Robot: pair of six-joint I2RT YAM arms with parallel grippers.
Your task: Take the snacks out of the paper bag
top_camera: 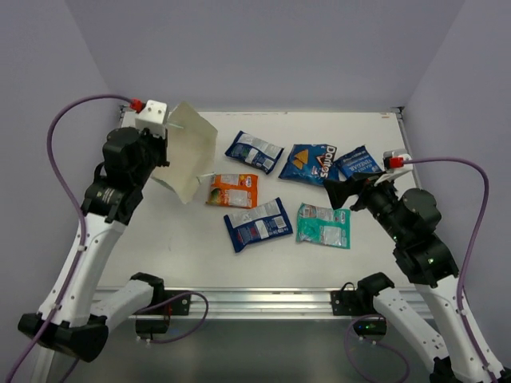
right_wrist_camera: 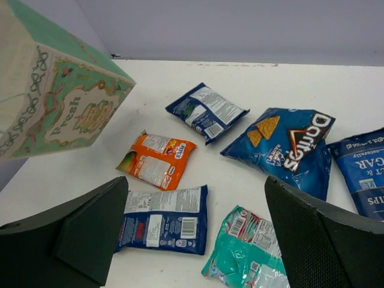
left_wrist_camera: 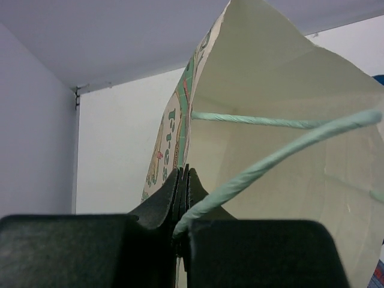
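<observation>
Tall mint-green paper bag [top_camera: 194,152], tipped up at the far-left corner of the white desk [top_camera: 192,255]: probably light, stiff yet crushable. Six small flat foil snack packets [top_camera: 257,224], spread mid-desk toward the right edge: likely slick, best pinched by a seam. Left claw [left_wrist_camera: 182,180] clamped tight on the bag's rim; right claw [right_wrist_camera: 195,192] gaping wide, empty, above the packets.

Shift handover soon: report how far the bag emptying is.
Done: six snacks lie on the table, Doritos and teal packet among them. In hand: the left pincer grips the paper bag by its wall, holding it tilted off the table. The right pincer hangs open. Left: probably nothing; no packet shows inside.
</observation>
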